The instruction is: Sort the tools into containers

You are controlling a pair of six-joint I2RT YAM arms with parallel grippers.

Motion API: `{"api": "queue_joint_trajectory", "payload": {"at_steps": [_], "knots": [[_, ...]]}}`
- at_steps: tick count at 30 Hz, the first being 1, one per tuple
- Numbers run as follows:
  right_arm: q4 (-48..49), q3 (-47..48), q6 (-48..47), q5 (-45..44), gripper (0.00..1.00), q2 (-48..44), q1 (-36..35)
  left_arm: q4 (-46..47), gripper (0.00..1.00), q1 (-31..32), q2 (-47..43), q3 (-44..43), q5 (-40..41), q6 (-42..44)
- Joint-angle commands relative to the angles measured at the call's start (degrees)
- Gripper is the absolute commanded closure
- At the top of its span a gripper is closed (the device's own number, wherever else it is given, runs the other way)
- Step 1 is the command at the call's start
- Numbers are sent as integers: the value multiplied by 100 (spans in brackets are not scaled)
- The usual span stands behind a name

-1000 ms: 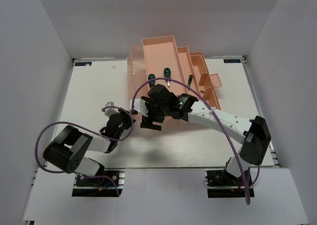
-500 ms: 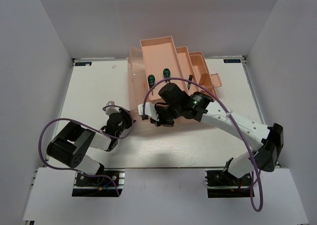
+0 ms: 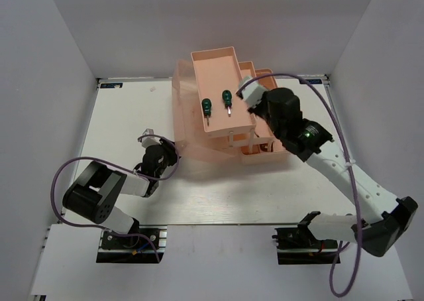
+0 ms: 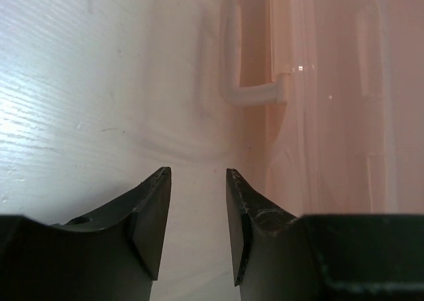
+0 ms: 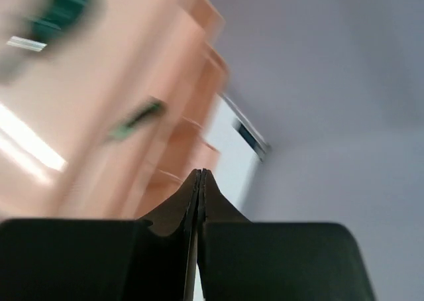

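The salmon-pink toolbox [image 3: 218, 72] stands open at the back middle, its tiered trays stepped out to the right. Two stubby green-handled screwdrivers [image 3: 207, 107] [image 3: 227, 100] lie in the top tray. My right gripper [image 3: 248, 88] hovers over the trays' right side, shut with nothing in it; its wrist view is blurred, showing its gripper [image 5: 201, 172], pink trays and a green handle [image 5: 136, 119]. My left gripper [image 3: 168, 156] rests low by the toolbox's left front, open and empty, with its gripper [image 4: 197, 175] facing the translucent lid handle [image 4: 255, 89].
White walls enclose the table [image 3: 126, 115] on three sides. The right arm [image 3: 344, 175] stretches across the right half. The left arm's purple cable [image 3: 66, 172] loops over the near left.
The right arm swung from in front of the toolbox to its back right, and its gripper went from open to shut. Both stubby screwdrivers are now uncovered. The left arm barely moved.
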State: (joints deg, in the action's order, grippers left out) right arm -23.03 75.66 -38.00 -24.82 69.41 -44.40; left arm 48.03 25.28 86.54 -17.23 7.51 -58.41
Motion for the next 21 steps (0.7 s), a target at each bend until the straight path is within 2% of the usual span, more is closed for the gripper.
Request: {"api": "queue_joint_trajectory", "payload": {"at_steps": [1, 3, 4, 5, 6, 7, 8, 9, 10, 11, 13, 14, 15, 18, 20, 21], "knots": [[1065, -358, -428, -1771, 100, 300, 1076, 321, 51, -5, -286, -359, -197, -21], [880, -350, -113, -1484, 100, 852, 1590, 268, 51, -58, -357, -420, -197, 49], [452, -315, 45, -1134, 100, 986, 2367, 138, 51, -58, -357, -421, -197, 49], [274, -158, 552, -939, 97, 1135, 2627, 136, 51, -58, -462, -473, -197, 101], [55, -61, 757, -337, 95, 1667, 2882, 41, 51, -58, -585, -552, -197, 102], [-670, 175, 950, 26, 93, 1881, 3363, -117, 51, -58, -638, -614, -197, 172], [-903, 308, 1222, 1030, 91, 2136, 3725, -188, 51, -58, -700, -667, -197, 251], [-1132, 692, 1390, 1206, 89, 2591, 3981, -250, 51, -58, -805, -798, -249, 251], [-1491, 774, 1435, 1364, 87, 2926, 4061, -390, 51, -58, -806, -869, -250, 321], [-1503, 801, 1462, 1783, 87, 3069, 4202, -443, 51, -58, -884, -930, -250, 383], [-1372, 775, 1549, 2041, 89, 3359, 4361, -514, 51, -58, -937, -1141, -319, 462], [-1328, 766, 1611, 2834, 90, 3508, 4605, -601, 51, -58, -990, -1211, -381, 462], [-1475, 853, 1759, 3060, 90, 3657, 4642, -671, 51, -58, -990, -1360, -382, 532], [-1774, 1108, 1988, 4901, 92, 4001, 4870, -725, 51, -58, -885, -1677, -662, 585], [-1872, 1170, 2042, 5520, 92, 4089, 4993, -725, 51, -58, -754, -1862, -969, 585], [-1881, 1179, 2155, 6219, 93, 4185, 5055, -725, 51, -58, -570, -2063, -1101, 585]]}}
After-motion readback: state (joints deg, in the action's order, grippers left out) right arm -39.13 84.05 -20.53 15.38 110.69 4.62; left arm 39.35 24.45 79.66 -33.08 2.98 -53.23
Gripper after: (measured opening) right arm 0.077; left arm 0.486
